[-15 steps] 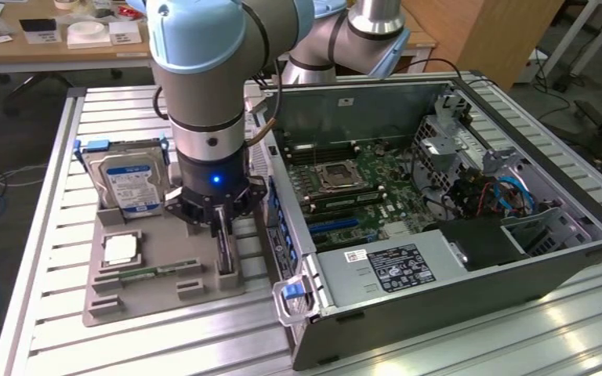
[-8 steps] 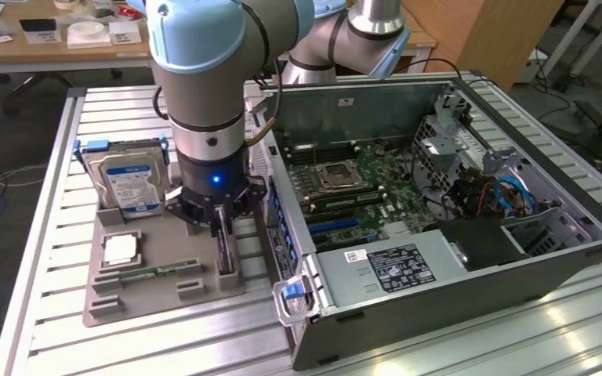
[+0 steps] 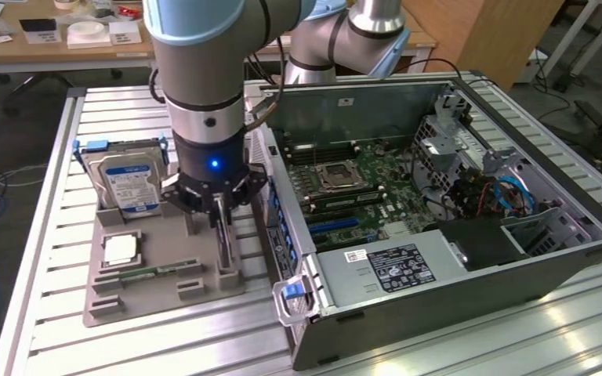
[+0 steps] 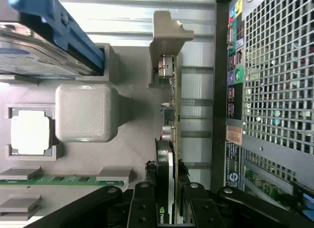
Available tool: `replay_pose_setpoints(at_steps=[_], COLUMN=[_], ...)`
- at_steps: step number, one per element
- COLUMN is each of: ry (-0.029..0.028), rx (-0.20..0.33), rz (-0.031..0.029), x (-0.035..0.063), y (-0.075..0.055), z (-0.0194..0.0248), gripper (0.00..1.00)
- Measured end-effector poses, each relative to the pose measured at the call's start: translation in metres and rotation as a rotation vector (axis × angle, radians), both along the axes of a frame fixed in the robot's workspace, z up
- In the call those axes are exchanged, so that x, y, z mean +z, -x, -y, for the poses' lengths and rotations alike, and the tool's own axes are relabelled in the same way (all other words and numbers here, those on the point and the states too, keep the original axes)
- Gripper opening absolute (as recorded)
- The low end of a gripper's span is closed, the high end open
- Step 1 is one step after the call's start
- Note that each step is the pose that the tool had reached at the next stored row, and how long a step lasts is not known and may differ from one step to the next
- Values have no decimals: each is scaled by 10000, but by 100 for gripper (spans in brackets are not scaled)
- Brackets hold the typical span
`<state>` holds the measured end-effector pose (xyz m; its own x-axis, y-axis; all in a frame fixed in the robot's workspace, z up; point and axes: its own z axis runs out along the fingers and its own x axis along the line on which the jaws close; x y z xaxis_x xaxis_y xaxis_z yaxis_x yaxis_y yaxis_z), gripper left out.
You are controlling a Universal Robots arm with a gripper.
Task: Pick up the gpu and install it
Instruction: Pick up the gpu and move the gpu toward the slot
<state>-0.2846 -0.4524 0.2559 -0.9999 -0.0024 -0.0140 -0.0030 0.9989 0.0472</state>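
- Black pincer (image 4: 168, 191): hung from the arm's wrist, pointed straight down; jaws stood narrow, one finger against each face of the gpu (image 4: 166, 157), clamped on its upper edge.
- Item, gpu: thin card with green board and black cooler, standing on edge in the slotted holders of the grey tray (image 3: 160, 301), along the tray side nearest the computer case (image 3: 469, 274); apart from the case, not in it.
- Item, grey block (image 4: 86, 113): part of the tray, just beside the card.
- Item, memory stick (image 3: 160, 272): narrow, green, standing on edge in its tray slot.
- Item, processor chip (image 3: 121, 249): silver square, seated in a tray recess.
- Item, hard drive (image 3: 128, 184): silver with blue label, blue carrier, propped upright at the tray's far end.
- Item, computer case: lying on its side, panel off, to the exterior view's right of the tray; motherboard (image 3: 385, 184) exposed, labelled power supply (image 3: 395, 266) at the near corner.
- Item, slatted metal table (image 3: 123, 345): bore tray and case.
- Item, wooden desk (image 3: 29, 55): well behind, with small boxes on it.
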Motion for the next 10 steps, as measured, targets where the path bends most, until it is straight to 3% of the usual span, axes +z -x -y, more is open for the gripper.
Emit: replay_pose_setpoints(at_steps=[10], ry=[1], rx=[0], rz=[0], x=[438], y=[0], z=[0], gripper=[27])
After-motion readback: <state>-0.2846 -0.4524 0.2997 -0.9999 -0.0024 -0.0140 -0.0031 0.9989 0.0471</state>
